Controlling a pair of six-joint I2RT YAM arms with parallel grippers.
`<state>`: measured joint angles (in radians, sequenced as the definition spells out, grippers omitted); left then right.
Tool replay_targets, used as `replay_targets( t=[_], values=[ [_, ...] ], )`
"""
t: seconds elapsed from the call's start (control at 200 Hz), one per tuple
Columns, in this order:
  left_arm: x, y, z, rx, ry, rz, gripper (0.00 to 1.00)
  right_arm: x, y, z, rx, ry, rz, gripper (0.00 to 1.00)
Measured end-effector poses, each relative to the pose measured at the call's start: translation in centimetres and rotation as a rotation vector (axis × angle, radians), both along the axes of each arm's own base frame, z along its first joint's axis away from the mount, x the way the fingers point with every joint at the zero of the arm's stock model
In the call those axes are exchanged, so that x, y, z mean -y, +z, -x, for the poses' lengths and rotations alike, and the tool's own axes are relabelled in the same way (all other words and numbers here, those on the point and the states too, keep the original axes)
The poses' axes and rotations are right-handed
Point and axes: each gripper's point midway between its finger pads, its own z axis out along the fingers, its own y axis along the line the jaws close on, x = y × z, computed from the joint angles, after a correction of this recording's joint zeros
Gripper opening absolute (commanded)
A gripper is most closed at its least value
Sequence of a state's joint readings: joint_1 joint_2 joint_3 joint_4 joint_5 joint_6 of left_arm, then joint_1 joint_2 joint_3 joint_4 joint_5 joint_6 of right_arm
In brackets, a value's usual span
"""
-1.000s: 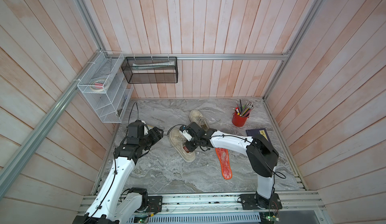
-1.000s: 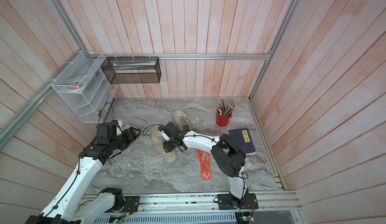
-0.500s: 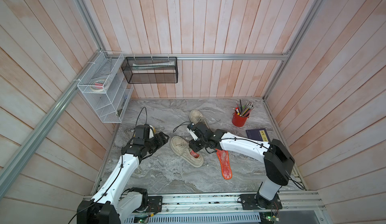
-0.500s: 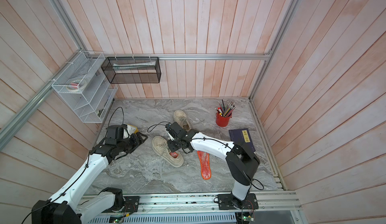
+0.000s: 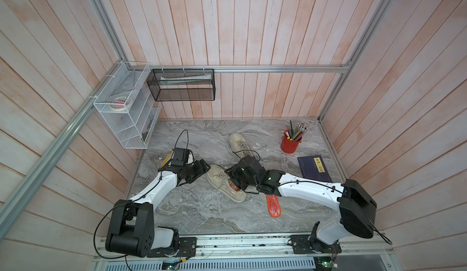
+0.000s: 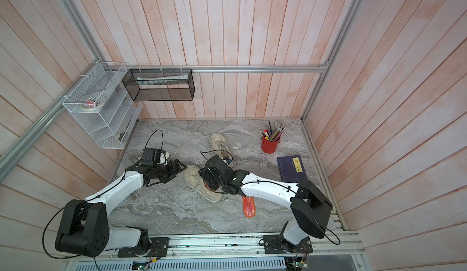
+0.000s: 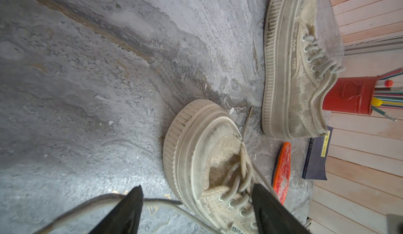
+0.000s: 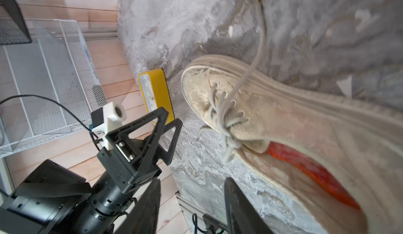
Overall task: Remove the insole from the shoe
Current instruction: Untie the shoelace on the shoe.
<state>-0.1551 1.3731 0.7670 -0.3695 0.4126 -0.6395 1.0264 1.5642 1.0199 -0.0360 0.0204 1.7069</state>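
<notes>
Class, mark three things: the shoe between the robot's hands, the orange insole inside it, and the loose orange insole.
Shoe (image 5: 219, 180), in a top view, laced upper.
Inner insole (image 8: 311, 171), right wrist view, orange strip in the opening.
Loose insole (image 5: 273, 206), in a top view, its middle.

Two white-and-black arms extended low from their bases, angled inward so that their wrists nearly met. The left gripper (image 7: 197, 186) had its jaws spread wide, gripping nothing. The right gripper (image 8: 193, 179) tilted downward, jaws parted and empty.
</notes>
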Motion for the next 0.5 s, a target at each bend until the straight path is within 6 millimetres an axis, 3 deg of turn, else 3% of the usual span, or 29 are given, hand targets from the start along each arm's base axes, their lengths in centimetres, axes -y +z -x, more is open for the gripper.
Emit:
replay_targets(
  t=[0.29, 0.5],
  values=[
    [1.3, -1.1, -0.3, -0.01, -0.034, 0.006, 0.87, -0.1, -1.8, -0.1, -0.138, -0.131, -0.068, 0.5],
    [2.0, -1.8, -0.2, -0.028, -0.057, 0.015, 0.8, 1.0, -4.5, 0.2, -0.179, -0.172, -0.023, 0.5]
  ],
)
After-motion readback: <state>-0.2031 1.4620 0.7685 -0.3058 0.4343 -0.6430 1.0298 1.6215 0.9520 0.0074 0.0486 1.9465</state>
